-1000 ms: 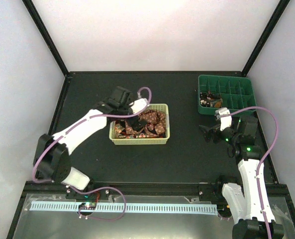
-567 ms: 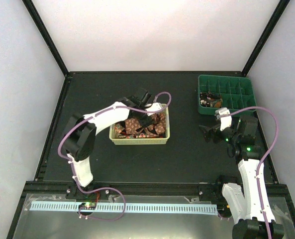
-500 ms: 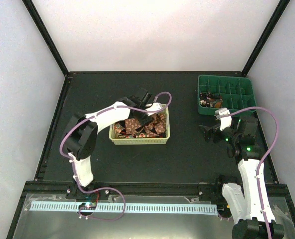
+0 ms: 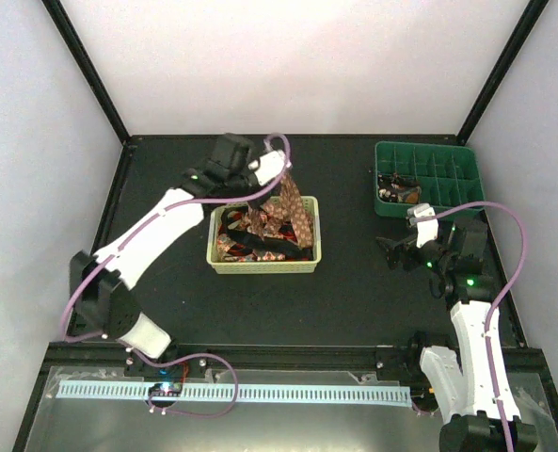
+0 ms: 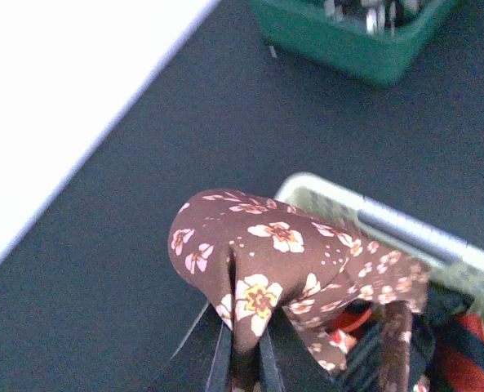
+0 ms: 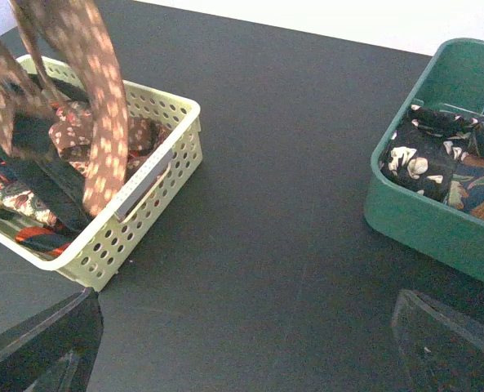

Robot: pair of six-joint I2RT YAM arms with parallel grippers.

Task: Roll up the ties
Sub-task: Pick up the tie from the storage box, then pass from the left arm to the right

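Left wrist view: left gripper (image 5: 243, 358) clamps the brown floral tie (image 5: 266, 245), which drapes over its tips.

The brown tie (image 5: 266, 253) bears cream flowers with orange centres and small light dots. A red-and-black tie (image 5: 462, 351) lies beside it. The basket (image 6: 111, 245) is pale yellow lattice. The tray (image 6: 437, 229) is green and holds rolled cloth (image 6: 425, 159), black with cream blossoms. The surface (image 6: 290, 163) is matte black.
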